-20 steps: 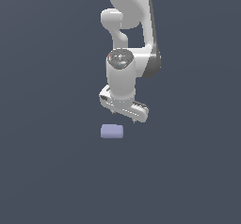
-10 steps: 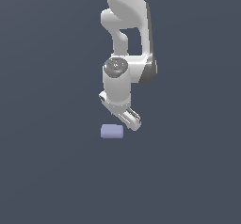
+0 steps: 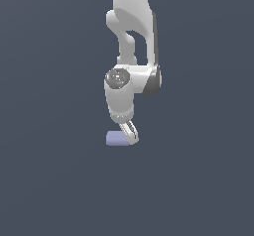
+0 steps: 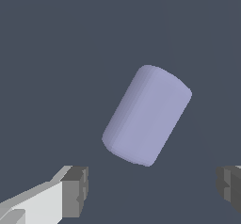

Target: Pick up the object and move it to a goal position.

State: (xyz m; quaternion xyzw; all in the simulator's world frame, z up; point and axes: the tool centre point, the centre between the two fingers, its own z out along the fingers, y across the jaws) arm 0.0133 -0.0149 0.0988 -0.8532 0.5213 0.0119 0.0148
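Low over the flat dark floor (image 3: 54,180), the arm (image 3: 130,36) has dropped a good deal against a second ago, when the claw hung well above the block with plain floor showing between them; half a second ago it had already begun to swing and sink, and now the gripper (image 3: 130,133) sits down at the object's level, just at the edge of the object (image 3: 116,139) nearer the exterior view's right, partly covering that end; the hand has also turned about its own axis, so the broad bar seen earlier is now presented nearly end-on; the object itself has not shifted, lying in the same spot on the floor, flat and untouched; in the wrist view the lavender block (image 4: 147,122) lies askew ahead of the two dark pads (image 4: 75,192), which stand wide apart with bare floor between them, so the claw is spread and holds nothing; I judge this to be the tail of the approach, with the grasp not yet made; since the block looks slanted relative to the pads and is not yet between them, the descent likely needs finishing and the alignment checking before any squeeze; no goal marker shows in either view.
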